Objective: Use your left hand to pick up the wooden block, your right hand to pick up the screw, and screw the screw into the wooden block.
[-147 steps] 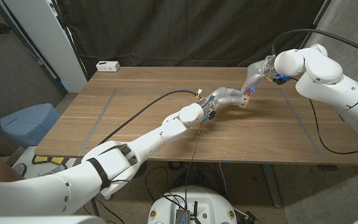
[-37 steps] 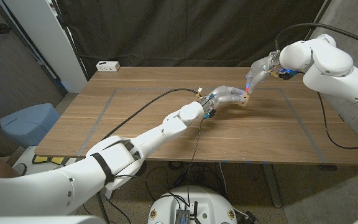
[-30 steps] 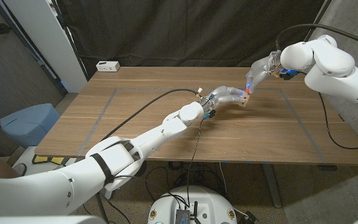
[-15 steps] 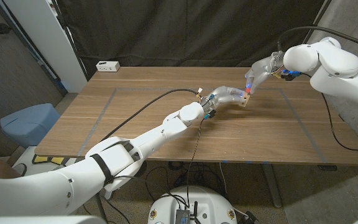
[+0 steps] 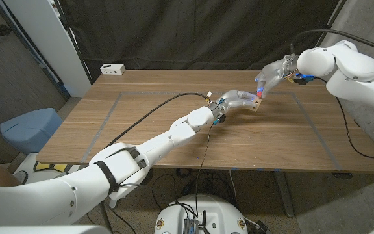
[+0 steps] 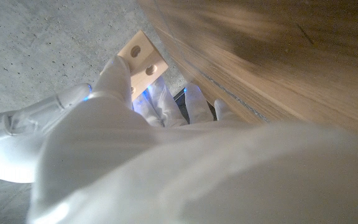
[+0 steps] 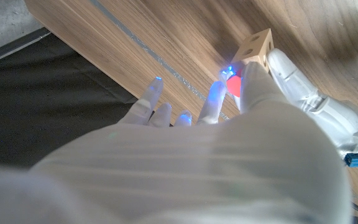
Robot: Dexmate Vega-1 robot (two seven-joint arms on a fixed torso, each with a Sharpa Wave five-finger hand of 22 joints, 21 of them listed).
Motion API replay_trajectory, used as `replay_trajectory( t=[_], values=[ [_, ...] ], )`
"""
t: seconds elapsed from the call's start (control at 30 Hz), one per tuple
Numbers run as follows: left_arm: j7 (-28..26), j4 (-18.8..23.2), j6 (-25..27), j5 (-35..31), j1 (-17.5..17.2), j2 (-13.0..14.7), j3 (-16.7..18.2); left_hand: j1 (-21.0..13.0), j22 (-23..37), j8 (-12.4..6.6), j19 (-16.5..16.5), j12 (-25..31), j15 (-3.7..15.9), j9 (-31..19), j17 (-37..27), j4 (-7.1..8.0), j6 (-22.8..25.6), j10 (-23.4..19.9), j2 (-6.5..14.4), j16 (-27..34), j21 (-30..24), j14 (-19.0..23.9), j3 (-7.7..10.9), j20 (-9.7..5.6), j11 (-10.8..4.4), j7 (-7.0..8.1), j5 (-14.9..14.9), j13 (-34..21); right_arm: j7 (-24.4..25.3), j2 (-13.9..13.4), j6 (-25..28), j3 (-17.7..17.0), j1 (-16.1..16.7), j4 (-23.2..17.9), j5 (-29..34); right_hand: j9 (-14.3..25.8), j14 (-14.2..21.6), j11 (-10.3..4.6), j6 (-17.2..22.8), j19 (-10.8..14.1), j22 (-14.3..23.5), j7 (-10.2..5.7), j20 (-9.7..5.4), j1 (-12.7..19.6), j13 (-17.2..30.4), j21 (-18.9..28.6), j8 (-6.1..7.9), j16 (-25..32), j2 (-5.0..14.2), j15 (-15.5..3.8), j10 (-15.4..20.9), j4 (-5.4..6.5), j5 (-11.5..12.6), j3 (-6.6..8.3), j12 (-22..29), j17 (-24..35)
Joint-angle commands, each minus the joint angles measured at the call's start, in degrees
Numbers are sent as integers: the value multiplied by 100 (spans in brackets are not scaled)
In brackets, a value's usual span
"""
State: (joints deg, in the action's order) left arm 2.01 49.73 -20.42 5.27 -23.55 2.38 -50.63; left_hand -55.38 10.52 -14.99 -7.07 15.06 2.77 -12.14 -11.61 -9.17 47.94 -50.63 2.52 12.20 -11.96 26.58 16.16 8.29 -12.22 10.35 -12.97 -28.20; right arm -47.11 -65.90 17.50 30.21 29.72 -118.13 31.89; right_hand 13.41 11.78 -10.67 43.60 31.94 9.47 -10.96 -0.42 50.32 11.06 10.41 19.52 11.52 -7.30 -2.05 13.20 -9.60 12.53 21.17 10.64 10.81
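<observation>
The wooden block (image 5: 256, 104) is held off the bench (image 5: 141, 130) by the left hand (image 5: 237, 101), fingers (image 6: 120, 68) clamped on it. A red-headed screw (image 7: 234, 85) is pinched against the block's face by the right hand (image 5: 269, 77), remaining fingers (image 7: 151, 96) spread apart.

- My head cam sits high and looks down over the whole table (image 5: 174, 130), arms coming in from the bottom left and upper right.
- Left wrist cam is right up against the left hand (image 6: 135, 143), flipped, staring along it at the wooden block (image 6: 143, 62).
- Right wrist cam is just as tight behind the right hand (image 7: 204, 155).
- All three views share that block a little right of the table's middle.
</observation>
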Motion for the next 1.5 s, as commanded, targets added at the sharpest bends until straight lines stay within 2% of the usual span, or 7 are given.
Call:
replay_trajectory(
  t=[0.03,0.47,0.93,1.5],
  values=[
    [11,-9,-2,-3,7,-2,-5,68,10,-29,23,42,273,-9,-6,56,503,-63,158,-4,11,67,79,15,-6,-129,-49,-536,148,2,-86,-47,66,54,-85,23,72,0,80,39,13,-1,-61,80,7,44,54,22,12,-419,77,-1,21,52,61,31],
    [4,7,17,-8,4,4,-5,71,10,-25,22,42,277,-9,-5,57,501,-65,159,-7,10,66,82,13,-5,-122,-49,-536,242,-4,-108,-65,103,79,-165,68,115,-50,260,92,12,42,-157,135,7,53,173,38,36,-465,179,23,17,86,77,44],
    [-4,32,38,-9,-10,6,-9,79,10,-21,22,43,281,-9,-6,62,501,-70,164,-6,10,66,82,14,-4,-129,-48,-536,288,-24,-68,-78,135,86,-238,121,184,6,465,162,11,118,-305,194,6,62,315,71,149,-491,316,60,-4,112,95,56],
    [-9,115,90,-15,-47,26,-18,84,10,-17,20,42,285,-9,-3,63,503,-68,167,-10,9,71,91,10,-5,-130,-51,-537,299,-101,88,-103,205,-1,-295,164,271,32,621,230,8,183,-407,225,4,67,428,89,154,-494,417,61,-31,132,99,62]
  ],
)
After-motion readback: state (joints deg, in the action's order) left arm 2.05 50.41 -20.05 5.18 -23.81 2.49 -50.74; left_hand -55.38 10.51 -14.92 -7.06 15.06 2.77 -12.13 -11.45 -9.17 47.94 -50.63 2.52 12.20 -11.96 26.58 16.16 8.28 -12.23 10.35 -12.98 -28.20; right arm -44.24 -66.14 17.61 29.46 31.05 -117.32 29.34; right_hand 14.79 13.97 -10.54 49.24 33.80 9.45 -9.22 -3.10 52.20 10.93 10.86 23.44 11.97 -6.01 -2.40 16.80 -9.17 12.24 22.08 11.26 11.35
